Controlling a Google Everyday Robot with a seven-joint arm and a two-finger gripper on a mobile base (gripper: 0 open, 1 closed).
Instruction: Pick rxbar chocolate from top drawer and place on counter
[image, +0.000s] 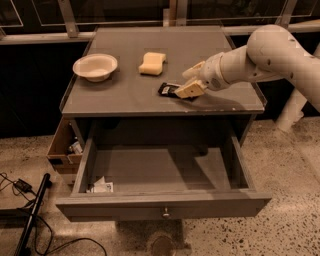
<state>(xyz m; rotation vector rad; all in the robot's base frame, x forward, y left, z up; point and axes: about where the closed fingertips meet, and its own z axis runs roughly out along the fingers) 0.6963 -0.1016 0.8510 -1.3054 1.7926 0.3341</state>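
Note:
The rxbar chocolate, a small black wrapper, lies flat on the grey counter, right of centre near the front edge. My gripper is low over the counter at the bar's right end. Its tan fingers stand apart, one above the bar's end and one beside it. The white arm reaches in from the right. The top drawer is pulled fully out below the counter, with its round knob at the front.
A white bowl and a yellow sponge sit on the counter's left and middle. White paper packets lie in the drawer's front left corner. A brown cardboard box stands left of the cabinet. Cables lie on the floor at left.

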